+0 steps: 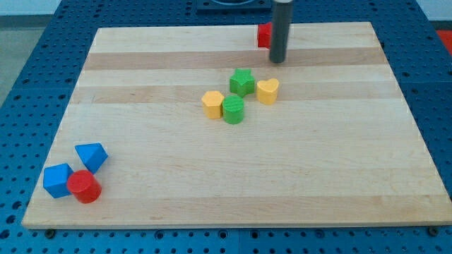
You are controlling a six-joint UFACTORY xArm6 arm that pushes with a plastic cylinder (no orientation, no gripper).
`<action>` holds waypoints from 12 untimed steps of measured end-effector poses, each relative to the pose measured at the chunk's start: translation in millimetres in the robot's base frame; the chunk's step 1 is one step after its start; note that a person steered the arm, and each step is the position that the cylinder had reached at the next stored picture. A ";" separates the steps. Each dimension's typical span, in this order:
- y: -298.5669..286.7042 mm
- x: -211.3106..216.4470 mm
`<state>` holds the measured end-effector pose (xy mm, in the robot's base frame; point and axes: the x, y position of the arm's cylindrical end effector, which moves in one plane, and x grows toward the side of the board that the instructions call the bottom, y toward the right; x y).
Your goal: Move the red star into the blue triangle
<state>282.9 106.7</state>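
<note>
A red block (263, 34), likely the red star, sits near the board's top edge and is partly hidden behind my rod. My tip (277, 61) rests just right of and below it, close to touching. The blue triangle (91, 156) lies at the view's bottom left, far from the red block. A blue cube (57, 180) and a red cylinder (85, 186) sit just below the triangle, with the cylinder touching both.
A cluster near the middle holds a green star (242, 82), a yellow heart (268, 91), a yellow hexagon (212, 104) and a green cylinder (233, 109). The wooden board (233, 204) lies on a blue perforated table.
</note>
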 end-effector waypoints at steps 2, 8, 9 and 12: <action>-51.0 -85.3; -58.2 -56.6; -67.1 -34.6; -108.0 43.2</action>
<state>326.1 -1.3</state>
